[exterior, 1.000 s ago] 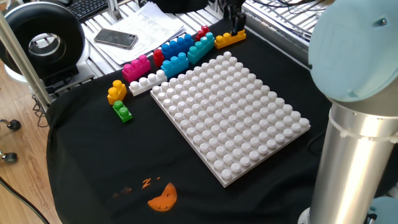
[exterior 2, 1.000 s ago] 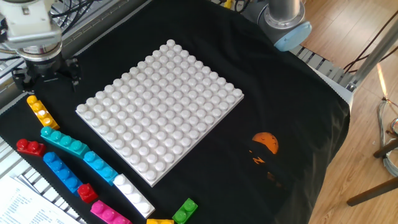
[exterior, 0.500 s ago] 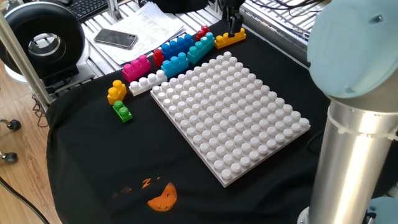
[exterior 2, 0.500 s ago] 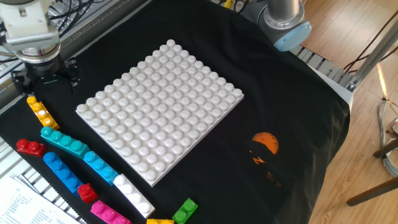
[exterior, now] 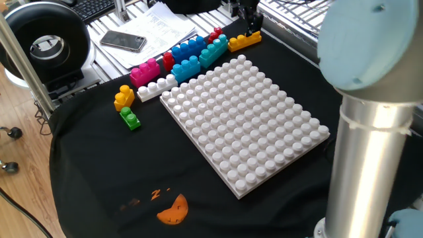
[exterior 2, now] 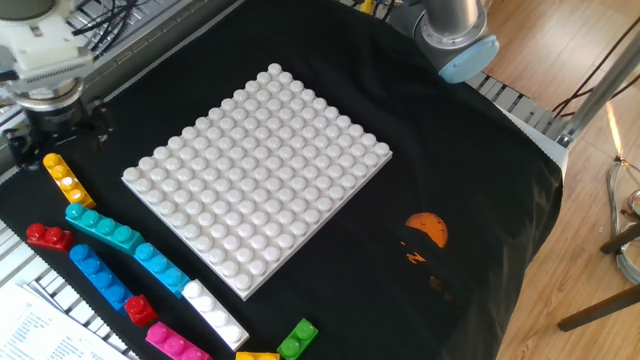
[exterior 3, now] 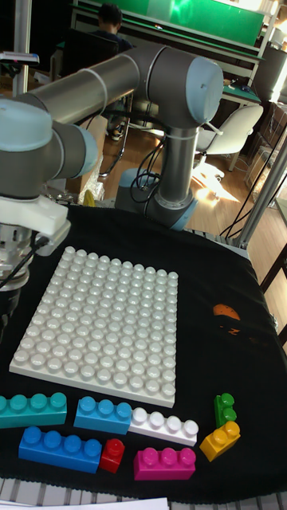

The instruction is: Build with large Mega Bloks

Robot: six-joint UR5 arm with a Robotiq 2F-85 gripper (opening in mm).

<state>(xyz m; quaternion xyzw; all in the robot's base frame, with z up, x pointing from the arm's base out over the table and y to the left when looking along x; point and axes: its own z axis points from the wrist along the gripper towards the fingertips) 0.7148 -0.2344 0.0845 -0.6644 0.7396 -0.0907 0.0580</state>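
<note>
My gripper (exterior 2: 56, 142) hangs open with nothing between its fingers, well above the far end of the long orange-yellow brick (exterior 2: 62, 180), which lies flat on the black cloth. In one fixed view the gripper (exterior: 248, 21) is right behind that brick (exterior: 244, 41). A row of bricks runs along one side of the white studded baseplate (exterior 2: 255, 170): teal (exterior 2: 103, 230), cyan (exterior 2: 160, 267), blue (exterior 2: 98, 275), red (exterior 2: 47, 237), white (exterior 2: 213, 313), pink (exterior 2: 175, 340). Green (exterior: 130, 119) and yellow (exterior: 123, 97) small bricks lie apart. No brick stands on the baseplate (exterior 3: 96, 319).
A phone (exterior: 123, 41) and papers (exterior: 158, 25) lie on the metal slats behind the bricks. A black round device (exterior: 43, 43) stands at the far left. The arm's base (exterior 2: 455, 30) rises beyond the baseplate. An orange patch (exterior: 173, 209) marks the cloth.
The gripper has shifted a little sideways over the orange-yellow brick's end, still open. No brick has moved.
</note>
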